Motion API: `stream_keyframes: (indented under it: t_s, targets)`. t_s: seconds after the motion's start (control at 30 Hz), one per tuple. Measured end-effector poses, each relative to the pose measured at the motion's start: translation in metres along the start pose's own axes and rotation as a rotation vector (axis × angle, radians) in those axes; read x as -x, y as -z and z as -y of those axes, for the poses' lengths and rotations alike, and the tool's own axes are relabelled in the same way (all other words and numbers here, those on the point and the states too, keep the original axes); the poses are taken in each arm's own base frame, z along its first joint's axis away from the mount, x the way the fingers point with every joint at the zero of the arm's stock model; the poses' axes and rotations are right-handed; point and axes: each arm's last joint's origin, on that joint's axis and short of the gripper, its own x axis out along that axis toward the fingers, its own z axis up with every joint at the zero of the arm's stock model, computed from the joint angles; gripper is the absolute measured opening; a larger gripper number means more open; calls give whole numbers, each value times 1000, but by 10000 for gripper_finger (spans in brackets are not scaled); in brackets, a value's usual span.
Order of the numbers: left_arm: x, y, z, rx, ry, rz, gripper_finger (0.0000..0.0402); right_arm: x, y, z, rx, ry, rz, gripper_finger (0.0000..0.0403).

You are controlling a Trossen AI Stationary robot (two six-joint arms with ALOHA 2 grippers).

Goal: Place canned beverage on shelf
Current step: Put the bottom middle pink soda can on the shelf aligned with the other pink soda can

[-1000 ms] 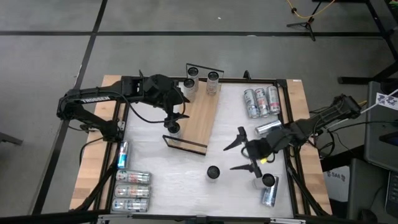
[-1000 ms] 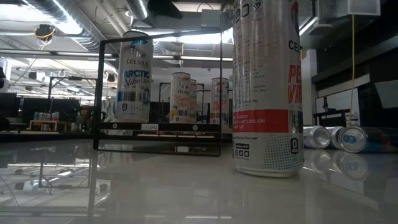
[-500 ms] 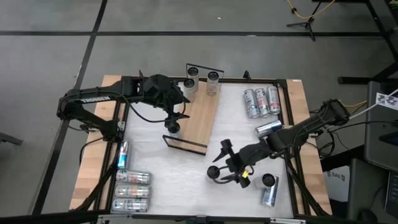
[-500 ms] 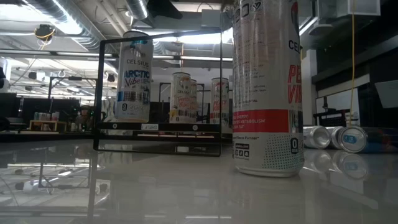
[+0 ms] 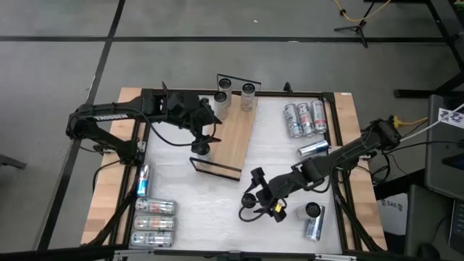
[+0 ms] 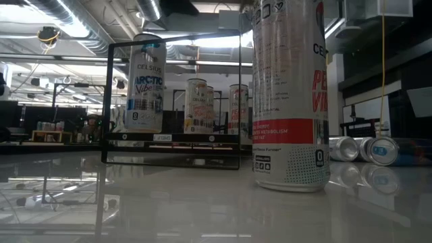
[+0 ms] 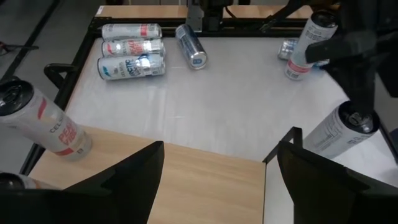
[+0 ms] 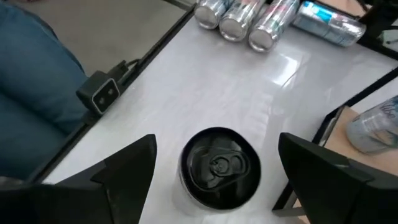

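Nearest the low camera we see an upright can point(image 6: 290, 94) standing on the white tabletop point(image 5: 217, 210), and the right gripper point(image 5: 259, 197) hangs directly over it with its fingers point(image 8: 124, 171) spread wide on either side of the black lid, touching nothing so far as we can tell. From above, this can sits just in front of the near end of the shelf point(image 5: 228, 141), off the board. A second upright can point(image 5: 312, 210) stands to its right, with one more lying beside it near the table's front right corner. At the front left, three cans point(image 5: 154, 221) lie on their sides in a row, with a blue one point(image 5: 143, 179) lying just behind them. Farther back, the light-wood shelf runs at a slant toward the far edge, a black wire rail point(image 5: 215, 168) at its near end. The left gripper point(image 5: 205, 136) hovers by the shelf's left edge, fingers parted and empty, above an upright can point(image 5: 201, 148) there. Three cans point(image 5: 232, 96) stand at the shelf's far end. Beyond, at the far right, four cans point(image 5: 304, 119) lie on the tabletop.
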Motion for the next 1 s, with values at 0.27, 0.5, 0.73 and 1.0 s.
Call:
stream_keyframes:
  t_s: [0.27,0.5,0.73,1.0]
  targets:
    - [0,0,8,-18,24,0,306,-16,8,14,-26,3,-35,333]
    - [-1,0,14,-30,35,-1,306,-18,10,18,-43,-80,-29,333]
    - [-1,0,15,-33,38,-1,306,-18,10,17,-39,-82,-30,333]
    - [-1,0,15,-33,37,-1,306,-15,9,18,-36,-58,-27,333]
